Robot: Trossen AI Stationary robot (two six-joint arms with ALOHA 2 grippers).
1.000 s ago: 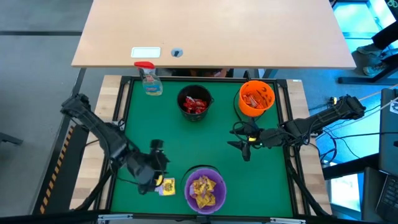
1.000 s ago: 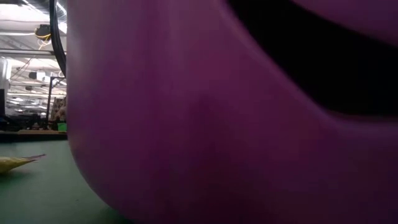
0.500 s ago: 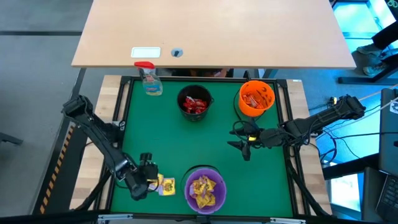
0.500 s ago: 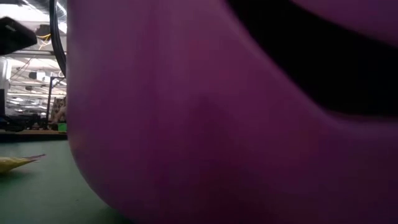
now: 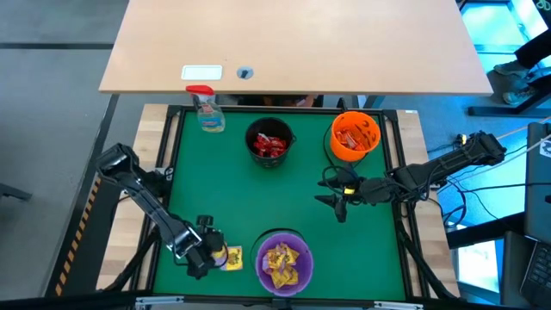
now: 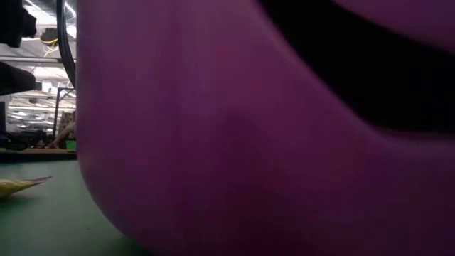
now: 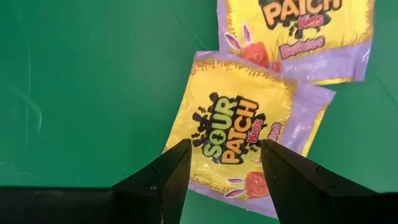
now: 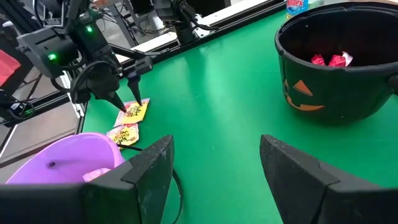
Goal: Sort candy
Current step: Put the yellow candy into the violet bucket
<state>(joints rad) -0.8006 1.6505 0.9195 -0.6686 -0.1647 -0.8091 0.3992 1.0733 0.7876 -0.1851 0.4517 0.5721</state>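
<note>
Two yellow candy packets lie flat on the green mat left of the purple bowl [image 5: 284, 263]. One packet [image 7: 239, 134] sits between my left gripper's fingers, and the other [image 7: 298, 28] is just beyond it. My left gripper [image 5: 213, 251] is open and points down over the nearer packet [image 5: 231, 257], one fingertip over each side of it [image 7: 224, 155]. It also shows in the right wrist view [image 8: 127, 102]. My right gripper [image 5: 331, 200] is open and empty at mid-right, also seen in its own wrist view [image 8: 217, 162]. The purple bowl holds several yellow packets, the black bowl [image 5: 269, 142] red ones and the orange bowl [image 5: 355, 135] orange ones. My left gripper comes at the nearer yellow packet [image 7: 217, 140] from above, pointing down, with its open fingers [image 7: 171, 171] over the packet's two sides. The packet lies flat on the mat. I cannot tell whether the fingertips touch it.
A spray bottle [image 5: 207, 110] with a red trigger stands at the mat's far left corner. The purple bowl's wall [image 6: 249, 142] fills the low view, with a yellow packet [image 6: 18, 186] on the mat beside it. The middle of the green mat [image 5: 258, 198] is bare.
My left gripper has gone down and toward the table's near edge, ending over the yellow packets left of the purple bowl. The packets have not moved.
</note>
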